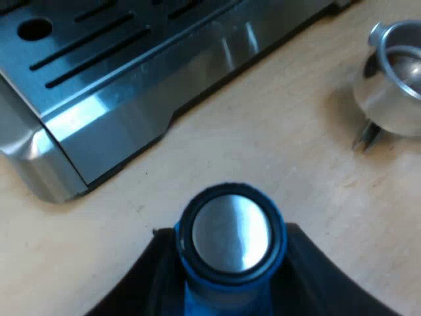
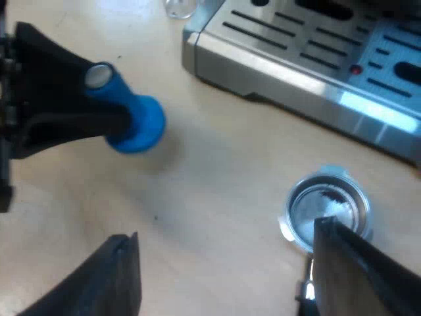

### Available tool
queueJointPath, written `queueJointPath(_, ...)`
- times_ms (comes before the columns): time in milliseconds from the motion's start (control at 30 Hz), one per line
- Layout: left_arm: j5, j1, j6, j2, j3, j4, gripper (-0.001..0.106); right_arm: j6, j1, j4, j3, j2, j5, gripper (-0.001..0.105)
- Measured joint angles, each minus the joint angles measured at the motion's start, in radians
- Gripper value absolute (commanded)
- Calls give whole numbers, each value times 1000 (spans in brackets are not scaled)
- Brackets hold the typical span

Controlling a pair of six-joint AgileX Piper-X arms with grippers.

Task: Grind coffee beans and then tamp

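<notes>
Our left gripper (image 1: 227, 263) is clenched on a blue tamper with a round, shiny metal face (image 1: 230, 234): one black finger presses on each side of its blue body, and the metal face points up toward the wrist. The tamper hangs above a pale wooden tabletop (image 1: 276, 151), a little way out from the front of the espresso machine (image 1: 131, 85). What we see of the machine is its brushed steel drip tray with long dark slots and a bright front edge. The round metal holder with an open basket (image 1: 395, 85) stands on the tabletop near that same front edge, apart from the tamper; its handle is partly in sight. From our right wrist, the holder (image 2: 325, 207) is close to the machine's front, and the inside of its basket looks pale and shiny; we cannot tell what is in it. Our right gripper (image 2: 223, 234) is released, its two black fingers spread wide with mostly bare tabletop between them. One finger crosses the holder's rim in this view, and we cannot tell whether it touches. The base of a clear measuring glass (image 2: 179, 6) stands on the tabletop just off the machine's corner.
</notes>
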Motion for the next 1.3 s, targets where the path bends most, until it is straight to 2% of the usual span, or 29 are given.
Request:
queueJointPath(67,9,0,0,-34,-25,45,9,-33,0,0,0,0,5,59)
queueJointPath(300,41,0,0,-64,-101,114,9,-47,-39,0,32,-5,-14,59)
queueJointPath(367,66,0,0,-64,-117,114,9,-50,-76,0,68,-14,-36,59)
queueJointPath(600,72,0,0,-64,-127,141,9,-52,-138,-56,183,-96,-48,59)
queueJointPath(767,72,0,-1,-64,-130,203,9,-53,-138,-129,299,-227,-51,59)
queueJointPath(933,74,0,-1,-64,-130,213,9,-53,-138,-145,398,-344,-49,59)
queueJointPath(1100,123,-2,-6,-64,-136,216,9,-53,-138,-171,485,-446,-37,59)
queueJointPath(1300,125,-64,-6,-64,-166,218,9,-53,-138,-235,584,-508,0,59)
